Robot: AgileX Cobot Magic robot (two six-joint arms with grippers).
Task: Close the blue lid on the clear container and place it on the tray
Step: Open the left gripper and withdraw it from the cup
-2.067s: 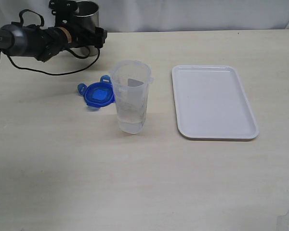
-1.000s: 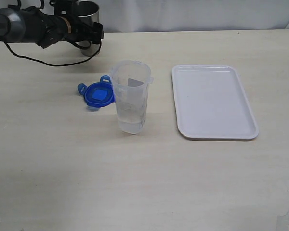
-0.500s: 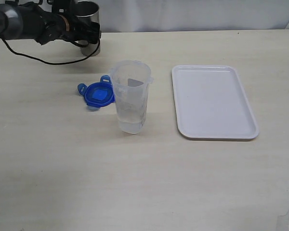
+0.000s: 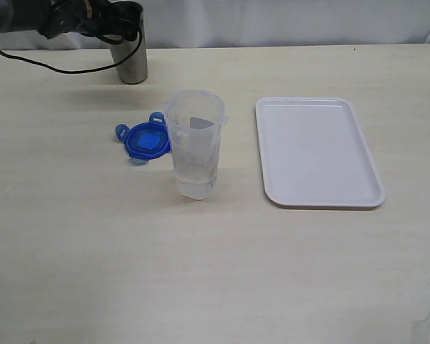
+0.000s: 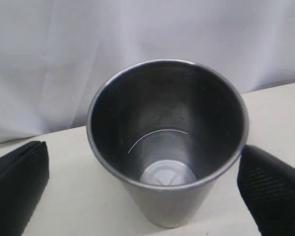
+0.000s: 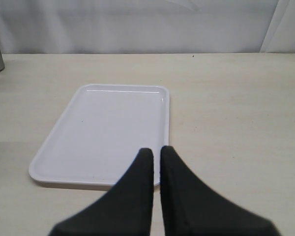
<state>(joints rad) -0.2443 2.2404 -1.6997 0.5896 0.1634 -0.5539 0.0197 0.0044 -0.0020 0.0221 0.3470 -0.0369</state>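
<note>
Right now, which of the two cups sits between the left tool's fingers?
The grey steel cup, flanked by both fingers; the clear container stands well apart, beside the blue lid.

blue lid (image 4: pixel 146 140) off, touching upright clear container (image 4: pixel 195 143) | tray (image 4: pixel 317 151) right, empty

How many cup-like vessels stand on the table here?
2. The clear container stands mid-table, beside the blue lid and left of the tray; the steel cup stands at the far back left. None appears hidden.
</note>
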